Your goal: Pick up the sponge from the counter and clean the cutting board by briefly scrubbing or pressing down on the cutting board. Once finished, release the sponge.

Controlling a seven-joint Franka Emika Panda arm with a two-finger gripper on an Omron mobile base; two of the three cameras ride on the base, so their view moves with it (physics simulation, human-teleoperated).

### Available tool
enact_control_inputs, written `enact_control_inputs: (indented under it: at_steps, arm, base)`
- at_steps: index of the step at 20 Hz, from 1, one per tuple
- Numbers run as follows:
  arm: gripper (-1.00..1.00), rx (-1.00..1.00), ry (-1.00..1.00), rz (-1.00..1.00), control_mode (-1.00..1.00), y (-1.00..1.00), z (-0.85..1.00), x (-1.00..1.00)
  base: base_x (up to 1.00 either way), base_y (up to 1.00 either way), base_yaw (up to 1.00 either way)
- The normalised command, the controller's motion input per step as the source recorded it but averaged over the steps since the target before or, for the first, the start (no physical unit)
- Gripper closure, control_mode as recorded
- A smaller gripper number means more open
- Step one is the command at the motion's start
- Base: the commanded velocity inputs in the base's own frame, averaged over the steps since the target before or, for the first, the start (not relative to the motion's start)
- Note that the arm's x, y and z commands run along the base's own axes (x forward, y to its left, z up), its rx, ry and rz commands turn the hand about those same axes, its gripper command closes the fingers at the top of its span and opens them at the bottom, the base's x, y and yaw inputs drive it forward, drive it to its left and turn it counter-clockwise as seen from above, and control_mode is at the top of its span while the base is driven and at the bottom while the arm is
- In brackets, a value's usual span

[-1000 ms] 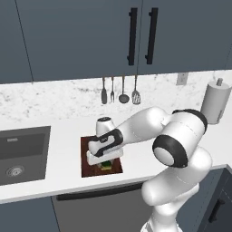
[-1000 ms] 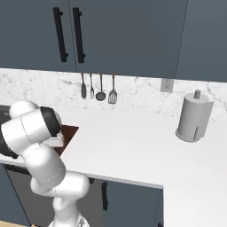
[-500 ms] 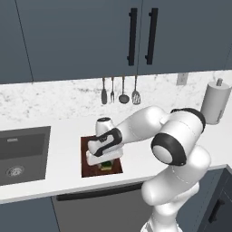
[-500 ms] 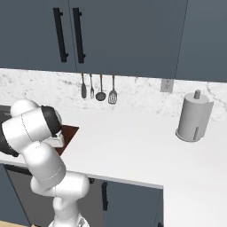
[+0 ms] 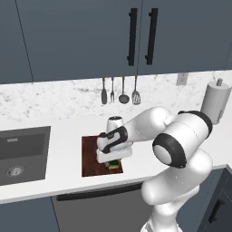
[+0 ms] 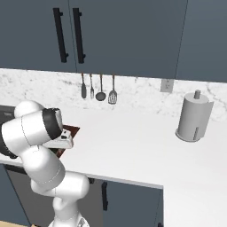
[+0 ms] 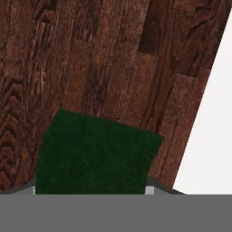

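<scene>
Hand view: sponge [image 7: 97, 154] sits low over cutting board [image 7: 90, 59], near its desk-side edge | fingers seemingly clamp it | press flat, scrub briefly, stay on wood.

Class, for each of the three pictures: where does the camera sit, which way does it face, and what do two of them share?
Left base view: behind the arm's left, facing counter; arm over cutting board, sponge.
Right base view: behind its right; arm lower left, paper towel roll.
Hand view: on the hand, facing down at sponge on board.
Both base views share the hanging utensils.
</scene>
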Motion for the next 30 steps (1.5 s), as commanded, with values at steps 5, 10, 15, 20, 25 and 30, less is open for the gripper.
enact_control_inputs:
  at_steps: [5, 10, 15, 20, 25, 30]
  arm:
    - [1.00, 0.00, 0.01, -0.02, -1.00, -0.01, -0.56, 0.00]
    - [1.00, 0.00, -0.01, -0.01, -1.00, 0.02, 0.12, 0.06]
    - [1.00, 0.00, -0.08, 0.00, -1.00, 0.15, 0.24, 0.17]
    - [1.00, 0.00, -0.03, 0.00, -1.00, 0.15, 0.02, 0.25]
    - [1.00, 0.00, 0.00, 0.00, -1.00, 0.08, -0.47, 0.17]
    - [1.00, 0.00, -0.01, 0.00, -1.00, 0.01, -0.35, 0.22]
  base:
    - [0.00, 0.00, 0.00]
    - [0.00, 0.00, 0.00]
    - [0.00, 0.00, 0.00]
    - [0.00, 0.00, 0.00]
    - [0.00, 0.00, 0.00]
    - [0.00, 0.00, 0.00]
